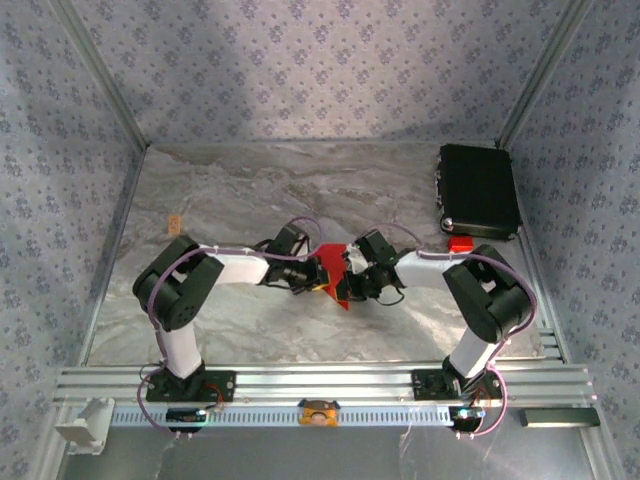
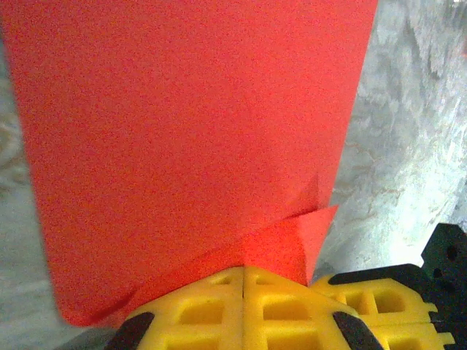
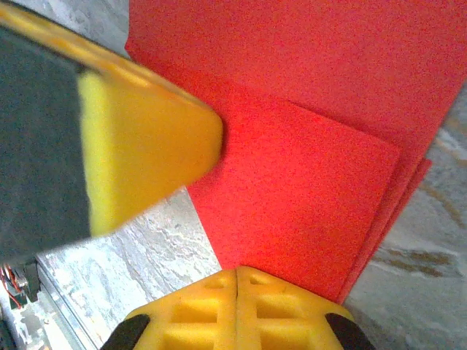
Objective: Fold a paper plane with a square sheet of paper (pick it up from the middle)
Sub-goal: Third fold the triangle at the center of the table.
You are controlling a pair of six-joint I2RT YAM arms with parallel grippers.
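Square sheet of paper, visibly layered close-up, pressed by left gripper, clamped by right gripper.

The square sheet of paper lies on the middle of the tabletop, pressed by the left claw on its left and pinched by the right claw on its right; a case lies at the far right, with a small block just in front of it.
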